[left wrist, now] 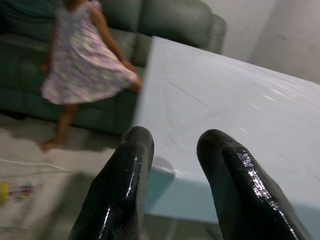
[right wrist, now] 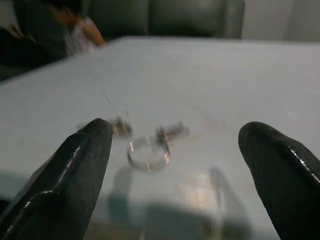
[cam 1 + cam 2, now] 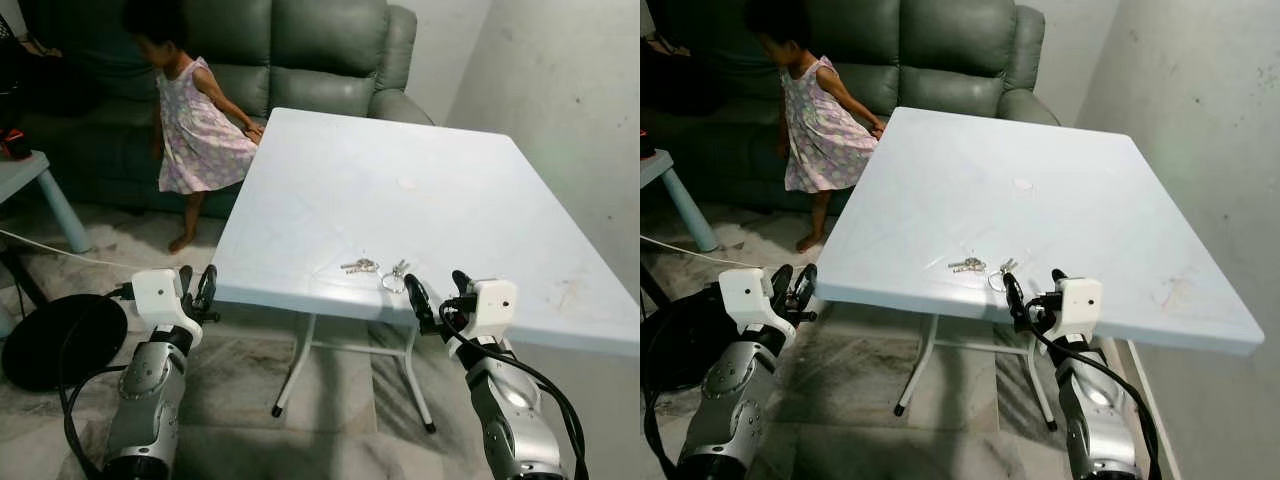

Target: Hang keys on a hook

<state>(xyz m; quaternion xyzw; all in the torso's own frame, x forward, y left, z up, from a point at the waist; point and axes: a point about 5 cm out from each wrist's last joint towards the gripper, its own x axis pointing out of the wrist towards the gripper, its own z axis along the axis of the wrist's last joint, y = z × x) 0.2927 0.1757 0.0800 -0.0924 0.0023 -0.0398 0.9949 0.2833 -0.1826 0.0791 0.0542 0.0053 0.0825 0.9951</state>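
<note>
Lying flat nr the table's (image 3: pixel 480 200) front edge, keys (image 3: pixel 378 269) on a ring. Right pincer (image 3: pixel 437 294) spread wide, just short of that edge, keys straight ahead, not touching. Left pincer (image 3: pixel 196 287) off the table's left corner, fingers apart, nothing held. Person (image 3: pixel 190 110) by sofa (image 3: pixel 300 50).

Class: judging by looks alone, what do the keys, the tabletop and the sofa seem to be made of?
Keys: probably metal; silvery, with glints on the ring.
Tabletop: likely moulded plastic; smooth pale surface with a soft sheen.
Sofa: seemingly leather or imitation leather; dark green, creased, slightly glossy cushions.
</note>
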